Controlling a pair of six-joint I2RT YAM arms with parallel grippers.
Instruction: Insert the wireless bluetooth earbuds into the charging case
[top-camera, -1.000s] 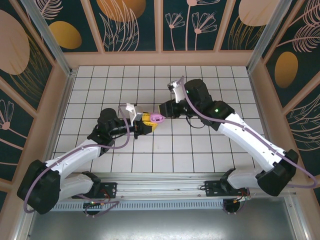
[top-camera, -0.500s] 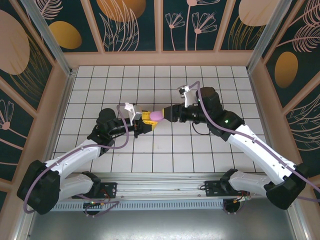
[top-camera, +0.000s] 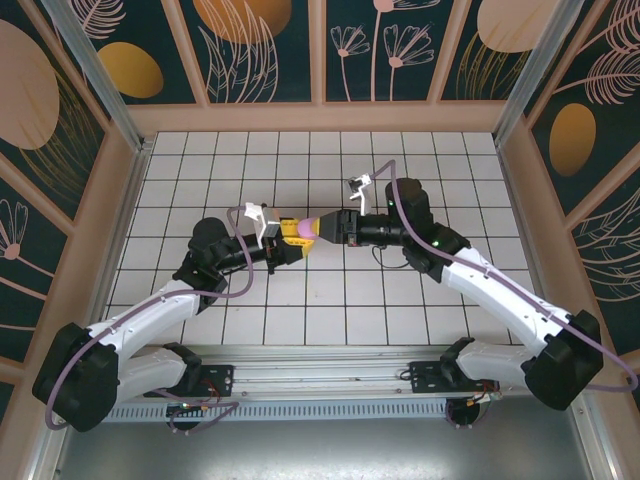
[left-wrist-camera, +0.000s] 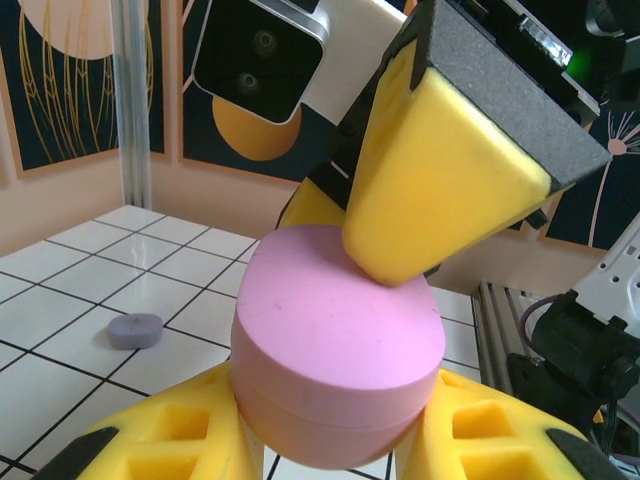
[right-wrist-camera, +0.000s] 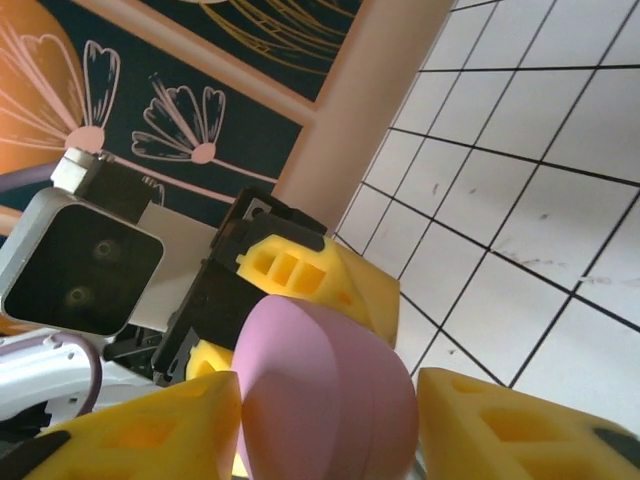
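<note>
Left gripper (top-camera: 283, 245) and right gripper (top-camera: 328, 227) both clamp the pink charging case (top-camera: 301, 230) mid-table; a lavender earbud (left-wrist-camera: 135, 330) lies nearby on open tiles (top-camera: 330, 300).

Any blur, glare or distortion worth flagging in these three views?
Top external: even light, sharp; metal corner posts splay from wide-angle distortion. Left wrist: pink oval plastic case crisp, no glare; nearest yellow foam fingers soft. Right wrist: case slightly soft, white tiles crisp.
</note>
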